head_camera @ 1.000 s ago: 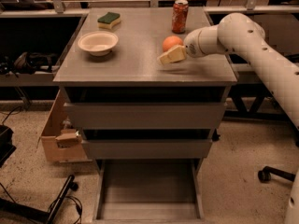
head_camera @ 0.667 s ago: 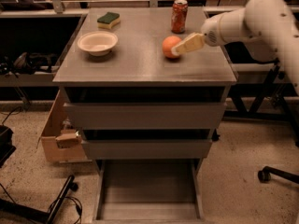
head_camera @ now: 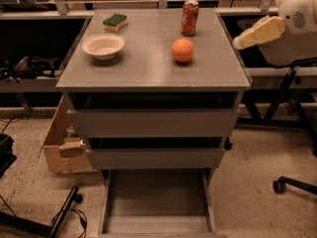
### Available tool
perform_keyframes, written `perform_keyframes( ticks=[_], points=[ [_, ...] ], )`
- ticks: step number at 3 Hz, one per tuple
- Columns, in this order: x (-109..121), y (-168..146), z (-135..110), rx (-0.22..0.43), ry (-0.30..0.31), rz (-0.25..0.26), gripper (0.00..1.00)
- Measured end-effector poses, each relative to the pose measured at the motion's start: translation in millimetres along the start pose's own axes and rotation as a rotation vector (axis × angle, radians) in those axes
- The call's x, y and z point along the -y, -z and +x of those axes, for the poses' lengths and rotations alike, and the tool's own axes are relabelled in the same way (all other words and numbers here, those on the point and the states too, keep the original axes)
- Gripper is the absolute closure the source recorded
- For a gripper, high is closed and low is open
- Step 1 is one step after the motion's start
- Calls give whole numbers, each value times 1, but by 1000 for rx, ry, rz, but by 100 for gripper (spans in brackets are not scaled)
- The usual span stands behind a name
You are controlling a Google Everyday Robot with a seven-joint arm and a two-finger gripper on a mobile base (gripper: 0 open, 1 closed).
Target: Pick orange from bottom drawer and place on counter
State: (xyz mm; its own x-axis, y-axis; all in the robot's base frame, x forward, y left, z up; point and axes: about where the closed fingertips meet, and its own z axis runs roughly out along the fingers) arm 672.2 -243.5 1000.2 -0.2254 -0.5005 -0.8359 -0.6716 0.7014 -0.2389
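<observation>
Only the one camera view here. The orange (head_camera: 182, 50) is already sitting on the counter (head_camera: 148, 68), right of centre, just in front of the soda can (head_camera: 189, 18). The bottom drawer (head_camera: 157, 202) hangs open at the bottom of the frame with no fruit in it. So the job looks basically done, maybe just retreating left. The gripper (head_camera: 237, 42) hovers in the upper right, off the counter edge, well apart from the orange and holding nothing. Spread or closed? Can't tell from this angle.

The gripper (head_camera: 239, 41) hangs beyond the counter's (head_camera: 148, 71) right edge, and on the counter to its left sits the orange (head_camera: 183, 50), the soda can (head_camera: 189, 18) behind it, the bowl (head_camera: 103, 46) farther left, the bottom drawer (head_camera: 156, 197) jutting forward below.
</observation>
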Motion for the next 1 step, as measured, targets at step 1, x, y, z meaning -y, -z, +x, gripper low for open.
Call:
perform_keyframes(
  ticks=[1],
  points=[
    [-18,83,-24,-2,7,181,0]
  ],
)
